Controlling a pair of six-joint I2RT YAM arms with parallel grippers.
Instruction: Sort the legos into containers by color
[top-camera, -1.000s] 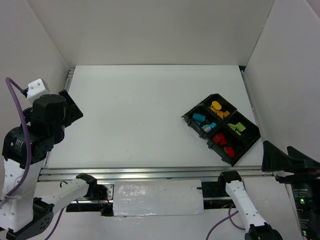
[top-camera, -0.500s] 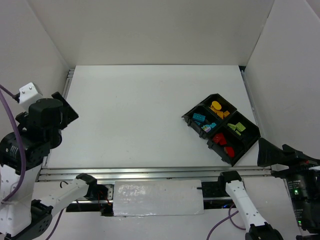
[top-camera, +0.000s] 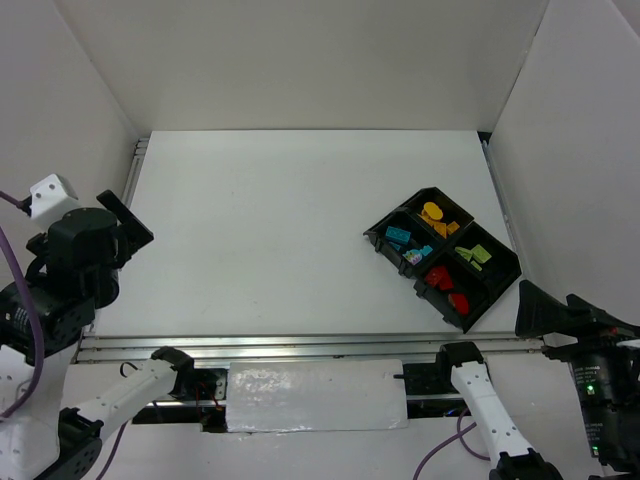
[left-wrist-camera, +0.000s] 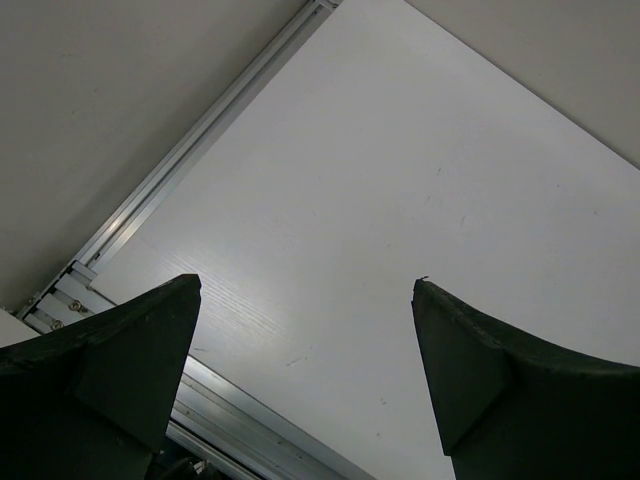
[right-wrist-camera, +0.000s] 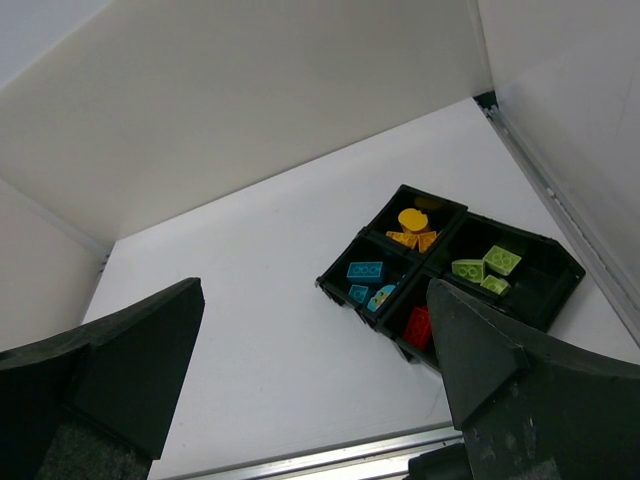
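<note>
Since a second ago the left arm (top-camera: 72, 268) has moved slightly toward the table's left near corner. The right arm (top-camera: 585, 335) has shifted slightly at the right near corner, while the legos and their tray lie as they did.

Every lego in view sits inside the black tray (top-camera: 420, 289). The yellow-orange legos (top-camera: 434, 213) are in the far compartment and the cyan legos (top-camera: 399, 236) in the left one. The lime green legos (top-camera: 478, 254) are in the right one and the red legos (top-camera: 441, 273) in the near one. The tray rests corner-on toward the arms on the right part of the white table (top-camera: 280, 220), near its right edge.

A metal rail (top-camera: 300, 347) runs along the table's near edge. The left jaws are spread wide with nothing between them, above bare table by the left rail (left-wrist-camera: 190, 150), well apart from the tray. The right jaws are also spread wide and empty, held clear of the tray and facing it.
</note>
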